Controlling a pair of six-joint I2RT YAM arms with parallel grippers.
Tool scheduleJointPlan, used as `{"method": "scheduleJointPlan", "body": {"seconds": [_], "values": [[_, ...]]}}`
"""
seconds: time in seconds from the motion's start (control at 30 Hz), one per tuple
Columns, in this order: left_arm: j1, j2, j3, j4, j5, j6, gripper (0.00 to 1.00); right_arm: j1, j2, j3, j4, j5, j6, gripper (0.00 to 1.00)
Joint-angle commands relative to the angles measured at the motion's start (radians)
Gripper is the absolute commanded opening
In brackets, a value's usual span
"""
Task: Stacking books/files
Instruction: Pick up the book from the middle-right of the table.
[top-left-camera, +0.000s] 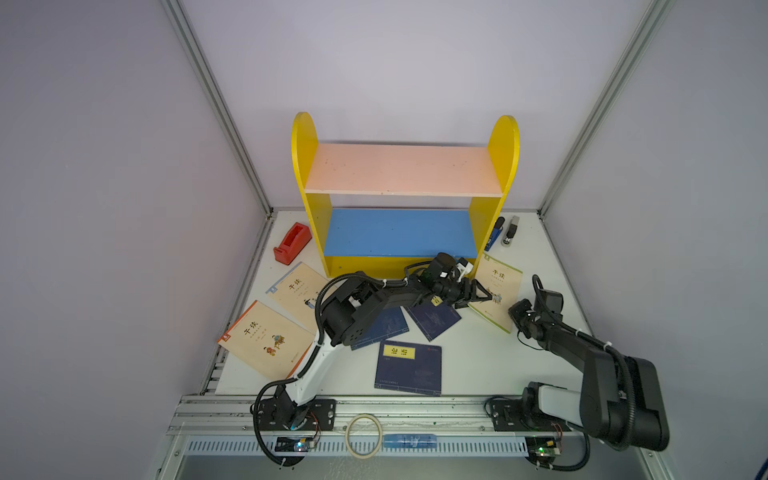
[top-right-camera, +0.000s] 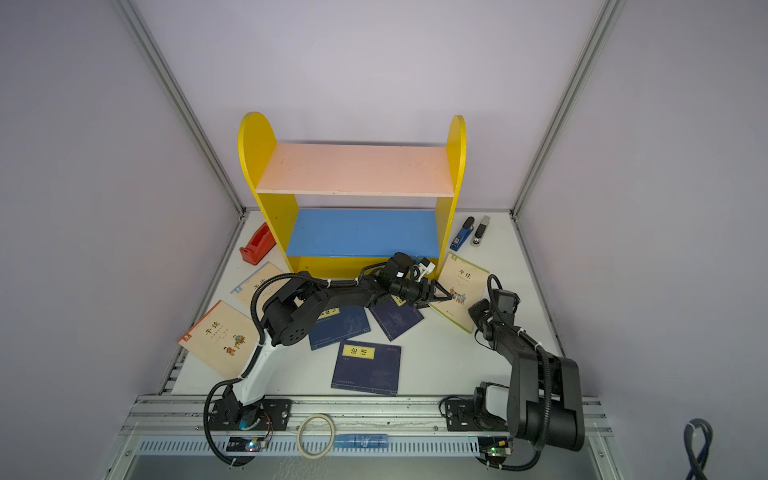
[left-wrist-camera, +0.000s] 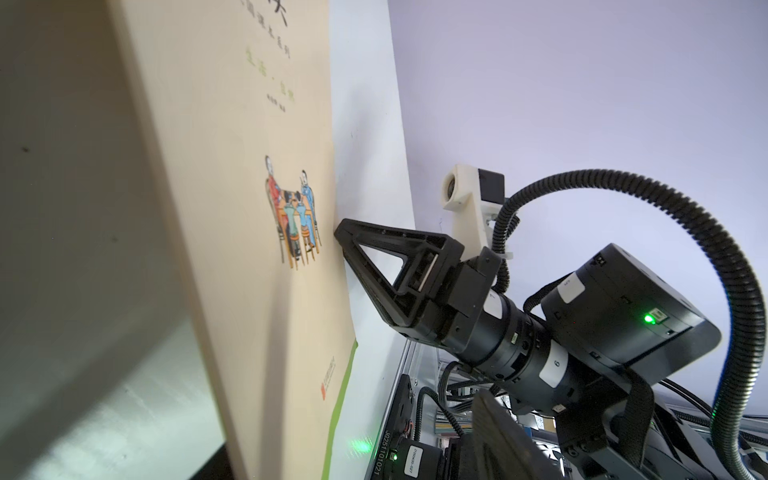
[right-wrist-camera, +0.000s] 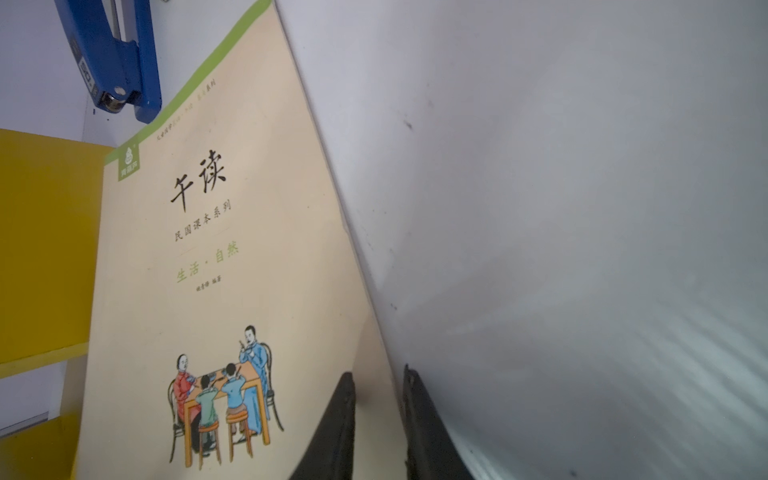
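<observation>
1. Lilac walls enclose a white table (top-left-camera: 478, 365). Clock hours run from its middle, with twelve at the far wall.
2. At eight lies the orange-trimmed cream book (top-left-camera: 266, 338), titled "午读". At nine is the blue-trimmed cream book (top-left-camera: 296, 289), and at ten a red tape dispenser (top-left-camera: 292, 243).
3. Near the middle, the left arm (top-left-camera: 374, 299) half hides the covered navy book (top-left-camera: 382, 328). The labelled navy book (top-left-camera: 409, 368) at six reads "论语" on yellow. The angled navy book (top-left-camera: 434, 320) lies just right of the middle.
4. A yellow shelf (top-left-camera: 316, 224) stands at twelve, with a pink board above a blue one.
5. At three, the left gripper (top-left-camera: 491, 297) meets the left edge of the green-trimmed cream book (top-left-camera: 500, 286). Its jaws stand well open.
6. That cover reads "午读", "民国课本系列" and "生活·自然".
7. A blue stapler (top-left-camera: 493, 237) and a grey stapler (top-left-camera: 510, 230) lie at two.
8. The right gripper (right-wrist-camera: 377, 374) has narrowly parted jaws straddling that book's right edge. One finger is over the cover and the other over the table. The right arm (left-wrist-camera: 623, 316) carries stickers "5", "6" and "7".
</observation>
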Motion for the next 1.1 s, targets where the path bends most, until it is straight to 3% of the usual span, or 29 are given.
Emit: {"method": "scheduleJointPlan", "body": {"seconds": [0.0, 0.13, 0.27, 0.6, 0.93, 1.07], "values": [[0.002, 0.004, 0.003, 0.039, 0.01, -0.006, 0.57, 0.001, -0.002, -0.004, -0.054, -0.003, 0.004, 0.24], [0.003, -0.008, -0.009, 0.031, -0.003, -0.002, 0.16, 0.001, -0.024, -0.007, -0.062, 0.0, 0.003, 0.24], [0.002, -0.033, -0.031, 0.049, -0.004, -0.001, 0.01, 0.002, -0.048, -0.007, -0.069, -0.013, -0.003, 0.26], [-0.008, -0.189, -0.187, 0.179, -0.038, -0.045, 0.0, 0.002, -0.216, 0.023, -0.162, -0.14, -0.093, 0.35], [-0.025, -0.425, -0.394, 0.253, -0.077, -0.087, 0.0, 0.002, -0.659, 0.024, -0.351, -0.246, -0.081, 0.72], [-0.027, -0.525, -0.477, 0.274, -0.094, -0.101, 0.0, 0.002, -0.782, 0.035, -0.365, -0.33, -0.029, 0.78]]}}
